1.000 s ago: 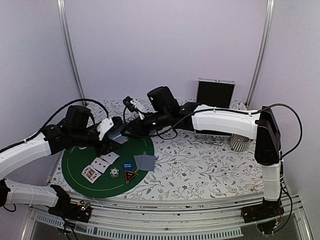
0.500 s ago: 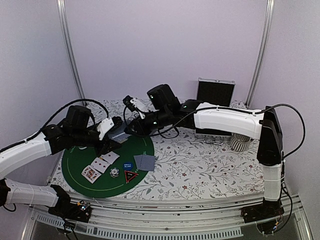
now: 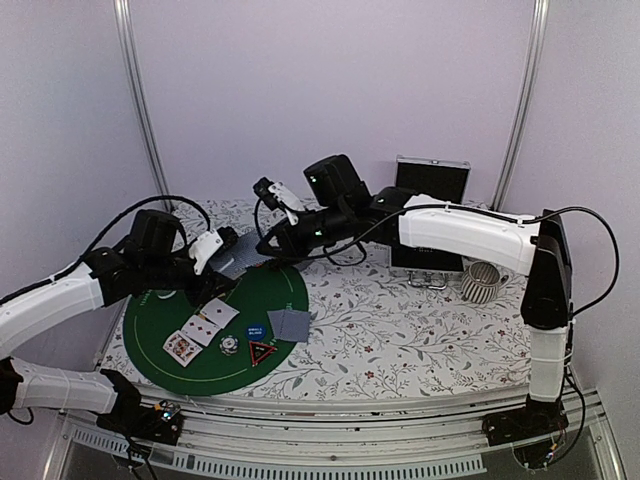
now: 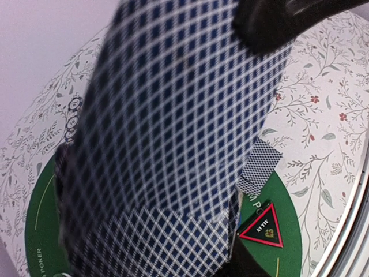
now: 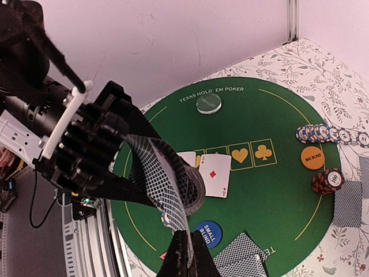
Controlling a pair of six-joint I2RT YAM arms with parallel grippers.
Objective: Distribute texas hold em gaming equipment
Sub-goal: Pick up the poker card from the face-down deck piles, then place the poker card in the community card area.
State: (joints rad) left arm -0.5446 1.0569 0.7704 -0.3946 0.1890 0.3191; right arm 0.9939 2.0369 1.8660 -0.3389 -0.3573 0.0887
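My left gripper (image 3: pixel 228 266) is shut on a deck of grey-blue-backed playing cards (image 5: pixel 193 184), held above the green mat (image 3: pixel 180 375). My right gripper (image 5: pixel 193 257) is shut on the edge of the top card (image 5: pixel 167 196), which bends up off the deck. That card's back (image 4: pixel 173 127) fills the left wrist view. On the mat lie an ace of diamonds (image 5: pixel 216 173), a blue disc (image 5: pixel 206 234), an orange disc (image 5: pixel 312 157), a row of chips (image 5: pixel 331 134), a red chip stack (image 5: pixel 327 180), face-down cards (image 3: pixel 290 323) and the red-edged triangular marker (image 4: pixel 262 228).
A silver-and-black case (image 3: pixel 430 185) stands open at the back right, with a ribbed cup (image 3: pixel 484 283) in front of it. A round greenish disc (image 5: pixel 208 104) lies near the mat's far edge. The floral cloth (image 3: pixel 420 340) spreads right of the mat.
My right gripper has closed on the top card and risen slightly up and right, peeling it off the deck. The left arm has hardly moved.
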